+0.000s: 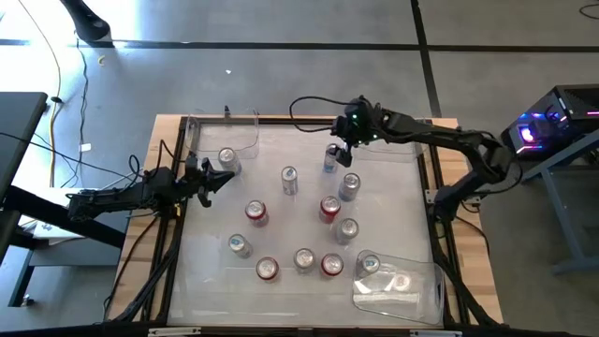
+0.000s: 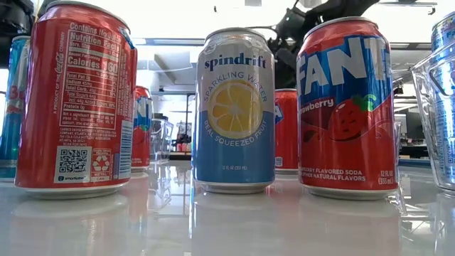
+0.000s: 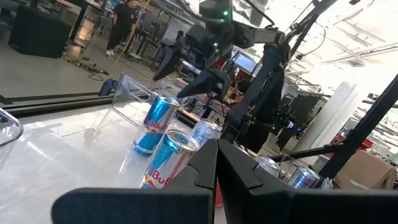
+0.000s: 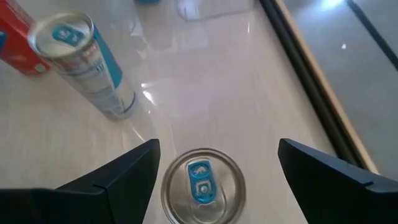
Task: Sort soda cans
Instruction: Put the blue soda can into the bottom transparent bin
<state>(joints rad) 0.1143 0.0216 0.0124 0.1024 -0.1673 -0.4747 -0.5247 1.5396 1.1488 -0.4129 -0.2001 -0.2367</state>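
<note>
White glossy table (image 1: 393, 187) under me, soda cans (image 1: 329, 209) scattered all over the middle, upright. One clear bin (image 1: 402, 285) stands upright at 5 o'clock with a can inside, another bin (image 1: 225, 131) sits at 11. My right gripper (image 1: 337, 150) hangs at about 1 o'clock, fingers spread wide either side of a slim blue can (image 4: 202, 185), not touching it. My left gripper (image 1: 220, 178) waits at 9 o'clock, pinched closed on nothing.

Bin (image 2: 437, 107) — cut off — picture's right edge.
</note>
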